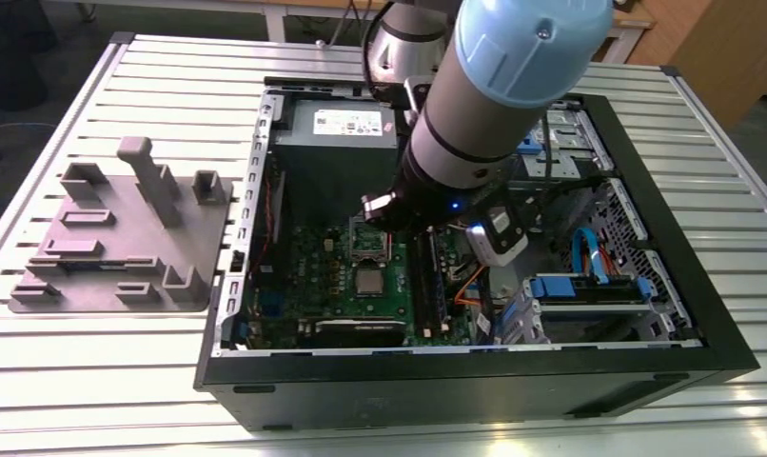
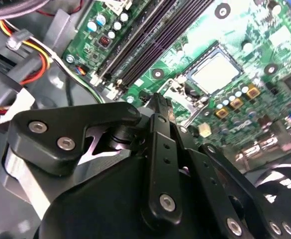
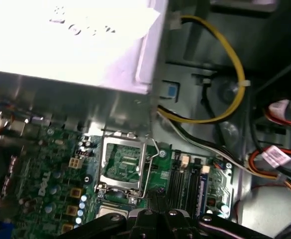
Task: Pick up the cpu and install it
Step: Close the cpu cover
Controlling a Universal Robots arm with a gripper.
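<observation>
The cpu (image 1: 367, 283) lies flat on the green motherboard (image 1: 320, 286) inside the open computer case (image 1: 485, 381), just beside the open socket frame (image 1: 369, 242), on the side away from the grey power supply box (image 1: 339, 129). In the second wrist view its silvery top (image 2: 216, 73) faces up, bare and level. The gripper (image 2: 157, 102) hangs above the board near the socket, touching nothing; its fingers look drawn together and grasp nothing.

The chip is judged light, rigid and thin, with a smooth metal lid that could slip. Its underside contacts and the socket pins are likely fragile, so two opposite edges seem the safest hold, keeping it level.
</observation>
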